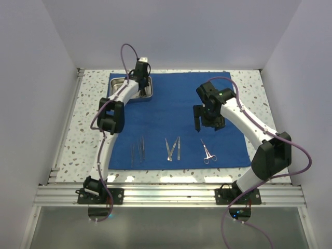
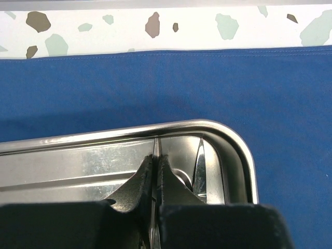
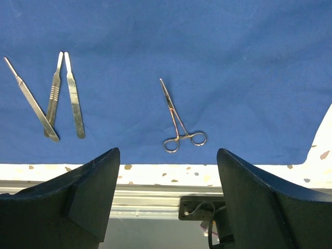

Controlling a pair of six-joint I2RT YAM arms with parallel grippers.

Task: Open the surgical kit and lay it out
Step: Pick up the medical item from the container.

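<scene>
A royal-blue cloth (image 1: pixel 176 116) lies spread flat on the speckled table (image 1: pixel 91 124), with the steel tray (image 2: pixel 223 132) resting on its far left corner. The left gripper (image 2: pixel 155 166) reaches down inside the tray, its black fingers (image 2: pixel 168 179) pressed almost together on a thin steel strip (image 2: pixel 156 148). Only the strip's tip shows, so what kind of instrument it is cannot be made out. A bright wedge beside it may be another tool or only a reflection in the polished wall. The gripper body hides the near half of the tray.

Along the cloth's near edge the laid-out tools lie with some touching one another. A ring-handled instrument (image 3: pixel 179 127) lies to the right and three flat-handled tools (image 3: pixel 53 96) at centre, two of them meeting at their tips. Two slim tools (image 1: pixel 136 150) lie further left, too small in the overhead view to identify. The right gripper (image 3: pixel 167 155) hangs above the cloth's right half, its jaws spread wide and gripping nothing.
</scene>
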